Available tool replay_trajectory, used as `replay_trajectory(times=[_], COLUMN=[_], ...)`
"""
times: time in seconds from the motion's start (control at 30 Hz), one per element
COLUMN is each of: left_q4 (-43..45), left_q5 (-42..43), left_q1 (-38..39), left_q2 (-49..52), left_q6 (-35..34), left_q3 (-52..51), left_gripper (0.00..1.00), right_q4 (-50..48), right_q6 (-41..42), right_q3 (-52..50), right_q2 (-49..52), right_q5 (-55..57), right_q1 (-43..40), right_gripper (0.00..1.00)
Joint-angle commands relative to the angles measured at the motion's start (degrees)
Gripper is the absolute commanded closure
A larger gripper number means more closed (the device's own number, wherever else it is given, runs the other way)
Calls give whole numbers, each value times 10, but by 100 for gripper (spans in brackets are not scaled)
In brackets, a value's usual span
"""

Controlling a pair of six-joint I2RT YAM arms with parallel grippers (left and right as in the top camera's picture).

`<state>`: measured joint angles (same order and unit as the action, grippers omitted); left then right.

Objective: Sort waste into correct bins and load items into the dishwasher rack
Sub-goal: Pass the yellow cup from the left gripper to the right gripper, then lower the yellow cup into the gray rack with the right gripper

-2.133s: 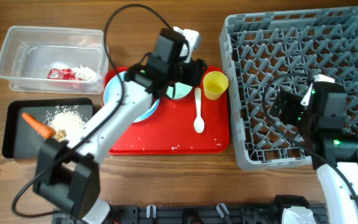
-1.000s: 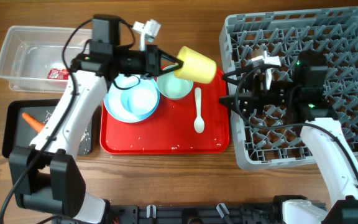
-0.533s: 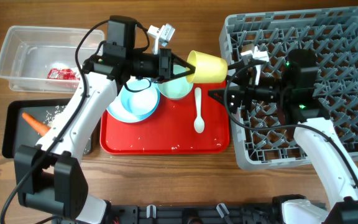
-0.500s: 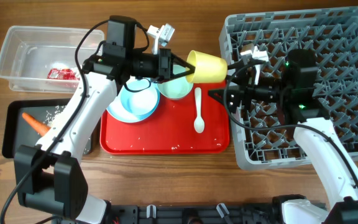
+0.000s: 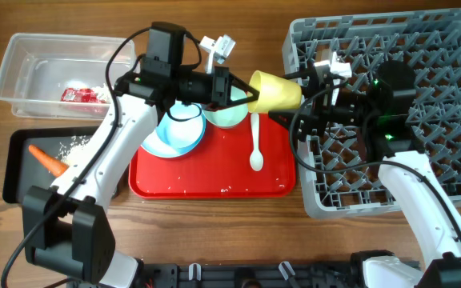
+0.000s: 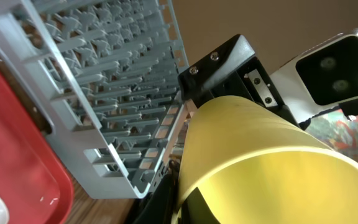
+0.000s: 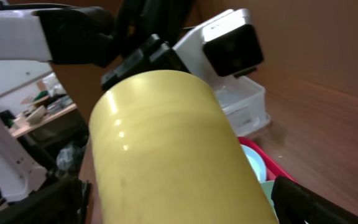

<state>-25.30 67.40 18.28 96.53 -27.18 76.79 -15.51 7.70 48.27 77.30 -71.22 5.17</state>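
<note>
My left gripper [image 5: 249, 94] is shut on the rim of the small yellow cup [image 5: 277, 90] and holds it sideways in the air, between the red serving tray [image 5: 214, 172] and the dishwasher rack [image 5: 422, 48]. My right gripper [image 5: 289, 99] is open, one finger on each side of the cup's base end. The cup [image 7: 166, 143] fills the right wrist view between the spread fingers [image 7: 316, 202]. In the left wrist view the cup [image 6: 260, 162] covers the lower right, with the rack [image 6: 104, 81] behind it. The blue bowl [image 5: 181, 128], blue plate [image 5: 154, 136], green bowl [image 5: 226, 116] and white spoon [image 5: 255, 144] lie on the red tray.
A clear tub [image 5: 30, 72] at the back left holds a red wrapper [image 5: 77, 94]. The black tray [image 5: 22, 172] in front of it holds a carrot [image 5: 46, 160] and crumbly scraps [image 5: 74, 144]. My left arm reaches across above the plate and bowls.
My left arm has lifted the yellow cup off the red tray. My right gripper has come in from the rack, and its open fingers now straddle the cup.
</note>
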Motion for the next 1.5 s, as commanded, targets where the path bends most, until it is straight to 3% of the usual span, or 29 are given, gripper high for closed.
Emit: replay_trajectory(times=[0.0, 0.13, 0.33, 0.53, 0.63, 0.7, 0.77, 1.0, 1.1, 1.2, 1.33, 1.47], left_q4=[2, 6, 6, 6, -22, -73, -107, -221, -272, -316, -322, -322], left_q5=[1, 0, 0, -31, -153, -319, -404, -452, -505, -542, -544, -544], left_q1=[-2, -2, -2, -2, -2, -2, -12, -146, -205, -270, -276, -276], left_q2=[-1, -1, -1, -1, -1, -1, -2, -64, -103, -147, -150, -150], left_q6=[-3, -3, -3, -3, 0, 25, 26, 63, 90, 104, 105, 105], left_q3=[5, 5, 5, 5, 5, 5, 5, 5, 5, 5, 5, 5], left_gripper=[96, 96, 96, 96, 92, 91, 94, 96, 96, 96, 96, 96], right_q4=[-3, -3, -3, -3, -2, 17, 73, 214, 367, 559, 641, 643], right_q6=[-2, -1, 0, 17, 52, 63, 55, 24, -15, -32, -31, -4], right_q3=[10, 10, 10, 10, 10, 10, 10, 10, 31, 117, 181, 192], right_q2=[5, 5, 5, 5, 5, 5, 5, -76, -145, -165, -130, -68], right_q5=[-71, -77, -45, -12, 29, 70, 147, 356, 461, 594, 706, 715], right_q1=[2, 2, 2, 2, 2, 2, 2, -35, -89, -191, -277, -369], right_gripper=[0, 2, 24, 34, 38, 41, 44, 48, 49, 51, 51, 51])
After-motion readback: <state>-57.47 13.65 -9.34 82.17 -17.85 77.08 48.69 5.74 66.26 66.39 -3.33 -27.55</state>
